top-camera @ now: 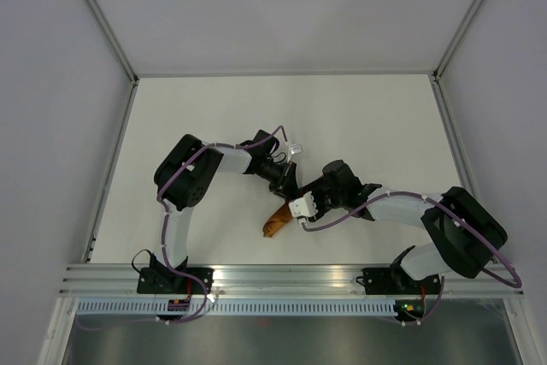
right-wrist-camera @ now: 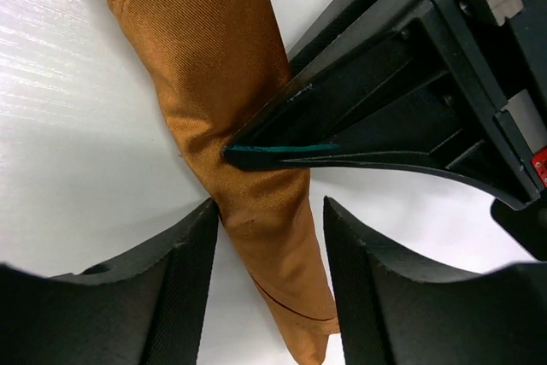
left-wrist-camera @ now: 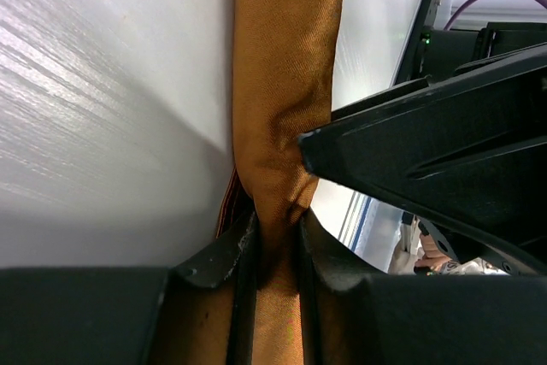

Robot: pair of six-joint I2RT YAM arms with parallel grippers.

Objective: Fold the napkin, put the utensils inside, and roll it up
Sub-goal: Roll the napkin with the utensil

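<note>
**rolled napkin (right-wrist-camera: 214,66) pinched**

we're clamping the left gripper (left-wrist-camera: 275,230) tight on the rolled napkin, which is lying on the table (top-camera: 214,117), centre-front. we're holding the right gripper (right-wrist-camera: 269,207) astride the roll, fingers apart, gripping nothing.

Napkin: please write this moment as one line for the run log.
rust-brown rolled cloth napkin: on white table | left gripper: shut on napkin | right gripper: open, straddling napkin | fork: not visible
</note>
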